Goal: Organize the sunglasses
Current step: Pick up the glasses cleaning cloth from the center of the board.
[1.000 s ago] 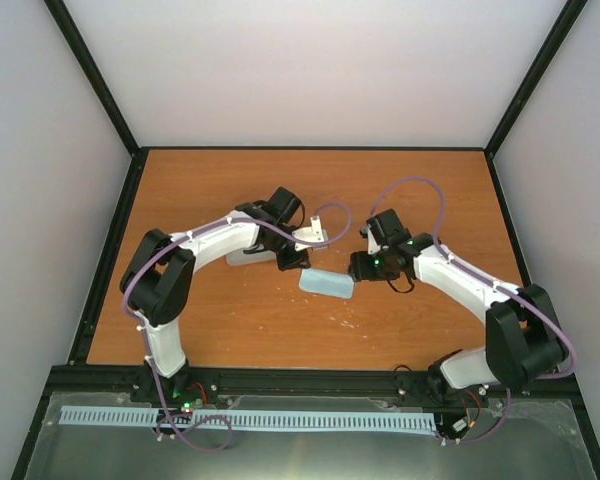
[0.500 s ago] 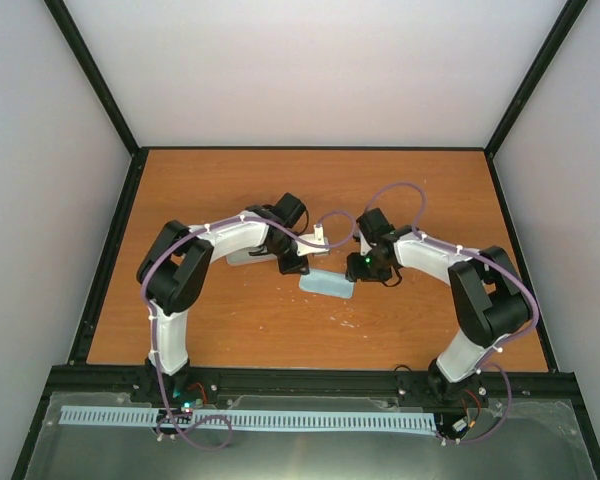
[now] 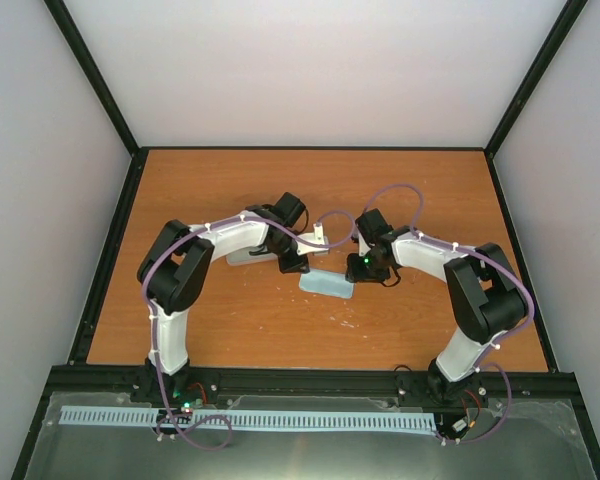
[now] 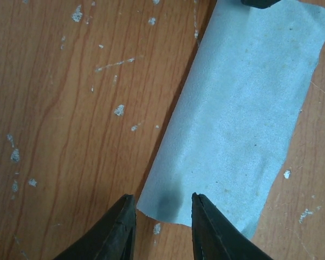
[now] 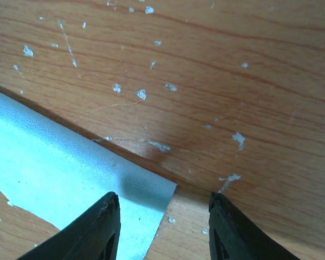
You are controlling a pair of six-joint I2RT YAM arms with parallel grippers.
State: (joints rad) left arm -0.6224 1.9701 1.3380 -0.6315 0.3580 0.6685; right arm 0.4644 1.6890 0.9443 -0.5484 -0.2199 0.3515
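1. Honestly, I can't find the sunglasses in any of the three views. A thin see-through frame would be faint on wood anyway, and the arms cover a good chunk of the middle, so they may be tucked under one of them. Can't tell.
2. What does sit in the middle is the blue cloth (image 3: 327,284), lying flat on the surface (image 3: 180,190), with both arms bent in over it from opposite ends.
3. The left fingers (image 4: 119,233) are spread apart and holding nothing. They're low over one short edge of the cloth, and a bit of that edge lies in the gap between them.
4. The right fingers (image 5: 100,230) are the same deal: parted and empty, with the corner of the other end poking into their gap.
5. A pale case (image 3: 242,258) peeks out from under the left arm, near the cloth and mostly hidden.
6. My read is they're lining up to pinch the cloth at both ends, so the actual tidying looks barely started.
7. What could go wrong:
   - The cloth is thin and flat on the wood, so the fingers could close on air, or just scrape the surface and push it into a wrinkle.
   - Each side only has a sliver of fabric, so a small tug could slip it out.
   - If one arm pulls harder, the cloth skews or tears free.
   - The two wrists are close together, so a bump is possible.
   - If the sunglasses are under an arm, they could get knocked.
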